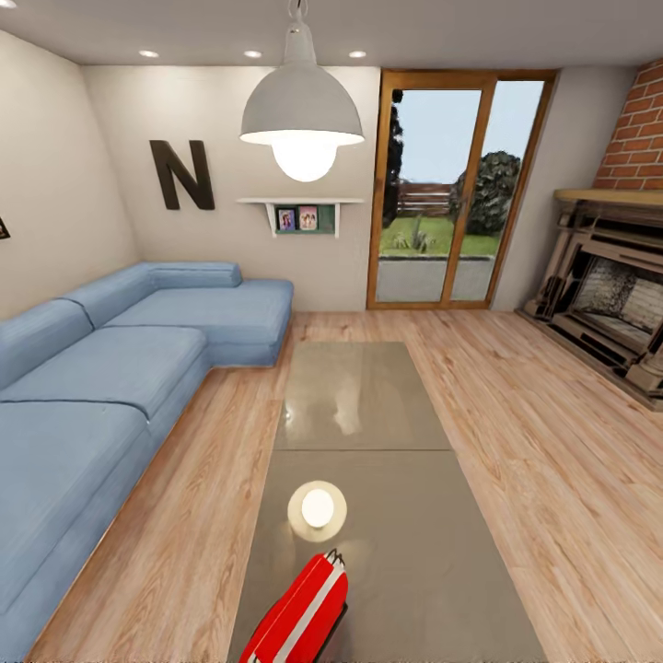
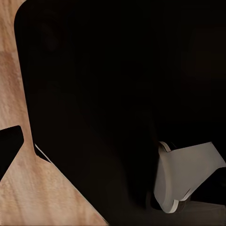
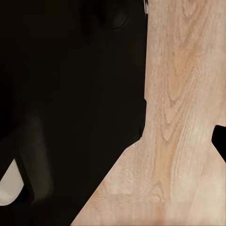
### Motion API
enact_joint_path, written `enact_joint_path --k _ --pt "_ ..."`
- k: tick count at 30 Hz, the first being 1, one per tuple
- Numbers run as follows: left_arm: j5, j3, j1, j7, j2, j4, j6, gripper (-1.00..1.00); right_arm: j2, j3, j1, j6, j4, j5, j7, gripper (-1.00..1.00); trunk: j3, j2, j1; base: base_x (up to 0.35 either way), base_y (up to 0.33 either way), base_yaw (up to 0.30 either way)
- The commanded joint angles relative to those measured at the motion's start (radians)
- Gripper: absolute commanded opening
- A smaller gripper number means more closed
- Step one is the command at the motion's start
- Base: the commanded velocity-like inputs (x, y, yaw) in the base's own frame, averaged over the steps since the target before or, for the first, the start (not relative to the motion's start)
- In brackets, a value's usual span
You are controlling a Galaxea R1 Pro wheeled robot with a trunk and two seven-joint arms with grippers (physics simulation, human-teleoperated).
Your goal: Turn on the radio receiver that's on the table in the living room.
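Radio receiver (image 1: 299, 612): it is a small bright red box with a white-grey band along its side, and two thin wires stick up at its top end. It lies tilted on the near end of the long grey table (image 1: 387, 516), at the bottom of my head view. I count one radio, one table with two shiny panels, one blue sofa (image 1: 110, 368), one hanging lamp (image 1: 301, 110) and one big dark N (image 1: 182, 174) on the wall. My wrist views show dark shapes over the wood floor (image 3: 183, 94), so I cannot tell if my fingers are apart or together, or if they hold anything.
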Motion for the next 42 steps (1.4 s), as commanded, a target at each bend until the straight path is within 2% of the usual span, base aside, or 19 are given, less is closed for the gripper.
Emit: enact_joint_path --k 1,42 --pt "0.000 0.000 0.000 0.000 0.000 0.000 0.000 1.00 0.000 0.000 0.000 0.000 0.000 0.000 0.000 1.00 -0.002 0.000 0.000 0.000 0.000 0.000" --pt "0.000 -0.003 0.000 0.001 0.002 -0.009 0.000 1.00 0.000 -0.001 0.000 -0.001 0.000 0.000 0.000 1.00 -0.067 0.000 0.000 0.000 0.000 0.000"
